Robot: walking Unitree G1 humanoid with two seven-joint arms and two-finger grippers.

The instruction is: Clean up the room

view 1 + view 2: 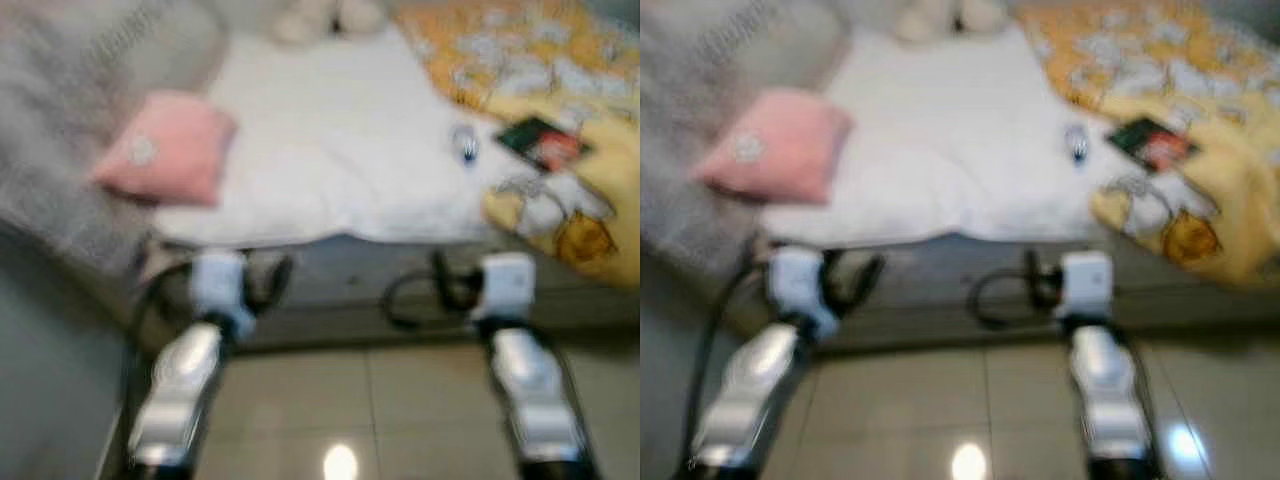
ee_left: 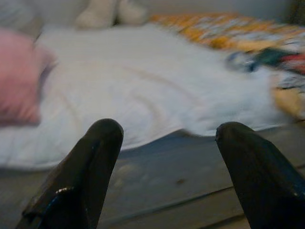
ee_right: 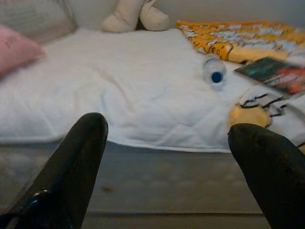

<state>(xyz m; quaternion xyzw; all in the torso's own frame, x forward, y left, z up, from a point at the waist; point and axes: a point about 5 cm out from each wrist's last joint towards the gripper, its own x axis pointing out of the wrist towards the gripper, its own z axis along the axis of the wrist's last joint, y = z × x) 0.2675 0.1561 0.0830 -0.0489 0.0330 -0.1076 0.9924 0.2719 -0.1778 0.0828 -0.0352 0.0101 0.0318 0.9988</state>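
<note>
A bed with a white quilt (image 1: pixel 340 150) stands before me, and the head views are blurred. On the quilt lie a pink pillow (image 1: pixel 170 147) at the left and a clear plastic bottle with a blue cap (image 3: pixel 214 71) at the right. A dark book (image 1: pixel 540 143) rests on the yellow patterned blanket (image 1: pixel 560 90) beside the bottle. My left gripper (image 2: pixel 164 129) and right gripper (image 3: pixel 167 126) both hang open and empty in front of the bed's near edge, short of the quilt.
A cream plush toy (image 3: pixel 136 14) sits at the far end of the bed. A grey cover (image 1: pixel 60 130) lies left of the pillow. The grey bed frame (image 1: pixel 350 280) runs across in front of the grippers, with glossy tiled floor (image 1: pixel 370 420) below.
</note>
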